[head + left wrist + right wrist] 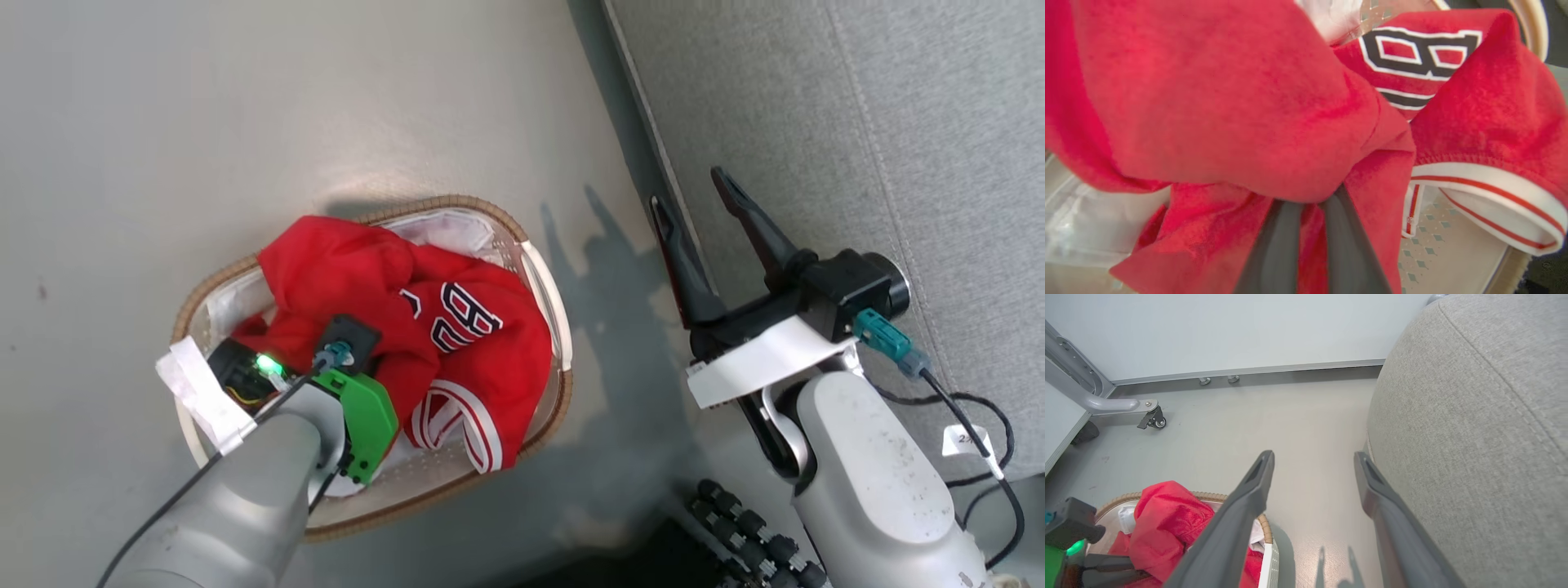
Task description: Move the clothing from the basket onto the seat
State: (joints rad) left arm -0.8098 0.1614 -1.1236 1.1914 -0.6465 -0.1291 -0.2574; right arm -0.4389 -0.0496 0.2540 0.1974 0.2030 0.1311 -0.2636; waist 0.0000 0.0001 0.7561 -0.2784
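One grasp is set: left gripper (pixel 1312 206) clamps clothing (pixel 367 269) in the basket (pixel 457 201), right gripper (pixel 688 189) idles with jaws apart; next probably calls for lifting toward the seat (pixel 898 122) at three o'clock.

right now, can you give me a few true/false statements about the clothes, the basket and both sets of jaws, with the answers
1. On the left gripper the jaws are shut on the red clothing in the basket. True.
2. On the right gripper the jaws stand open and empty, by the edge of the seat. True.
3. The basket stands on the seat. False: it stands on the floor beside the seat.
4. A jersey with white-edged black lettering lies in the basket. True.
5. The basket's rim is blue plastic. False: the rim is brown and woven.
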